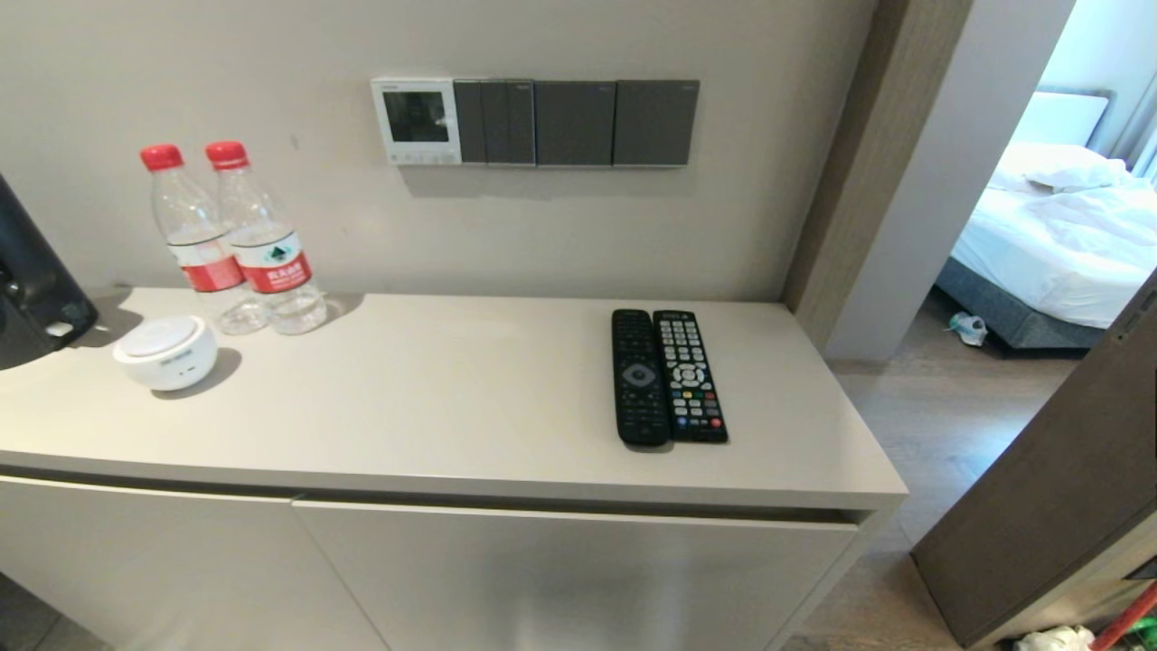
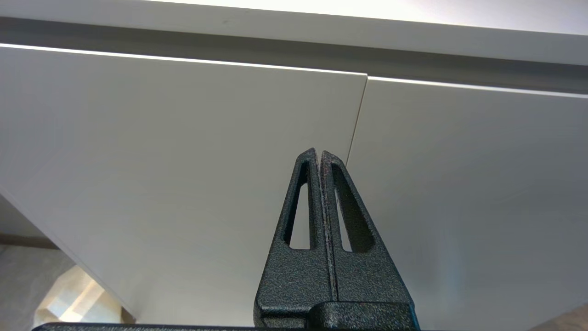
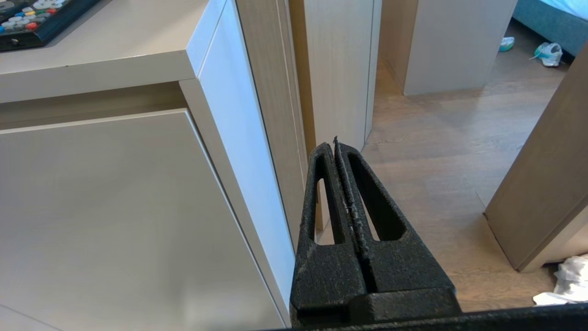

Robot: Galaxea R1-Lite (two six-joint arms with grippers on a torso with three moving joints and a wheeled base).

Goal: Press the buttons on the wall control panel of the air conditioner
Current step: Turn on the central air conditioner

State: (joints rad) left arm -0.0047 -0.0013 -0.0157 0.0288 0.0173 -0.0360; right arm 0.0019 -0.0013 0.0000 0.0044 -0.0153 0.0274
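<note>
Since both claws sit low in front of the cabinet, left claw (image 2: 320,154) and right claw (image 3: 335,143) each pinched shut on nothing, the control panel (image 1: 416,120) is up on the far wall, left of centre, its buttons (image 1: 421,157) along the bottom edge, so the left arm looks nearer.

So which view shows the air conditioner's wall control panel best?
The head view: the wall control panel sits on the wall with its screen and buttons facing the camera. Both wrist views show cabinet fronts and floor, not the panel.
</note>
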